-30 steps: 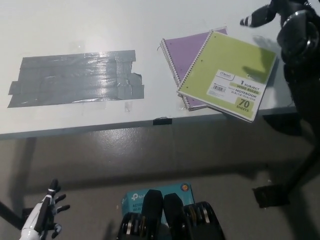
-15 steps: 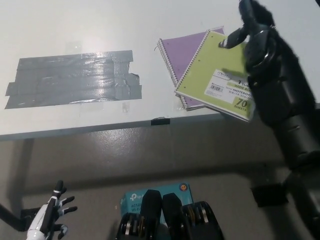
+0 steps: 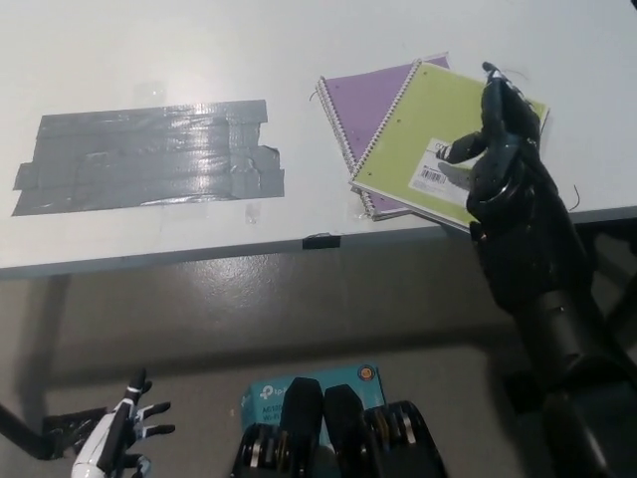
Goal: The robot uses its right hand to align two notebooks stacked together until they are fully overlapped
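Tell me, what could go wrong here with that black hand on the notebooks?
The green notebook lies skewed on the purple notebook, near the table edge. The right hand covers its outer corner, which seems to reach that edge; a push toward the robot could slide it off. Pressing down might drag both notebooks together, leaving them misaligned. The spiral bindings could also catch on each other. The left hand hangs low, too far to help.

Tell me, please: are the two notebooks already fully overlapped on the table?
No. The green notebook lies turned and shifted on the purple notebook, so much purple cover shows at its left.
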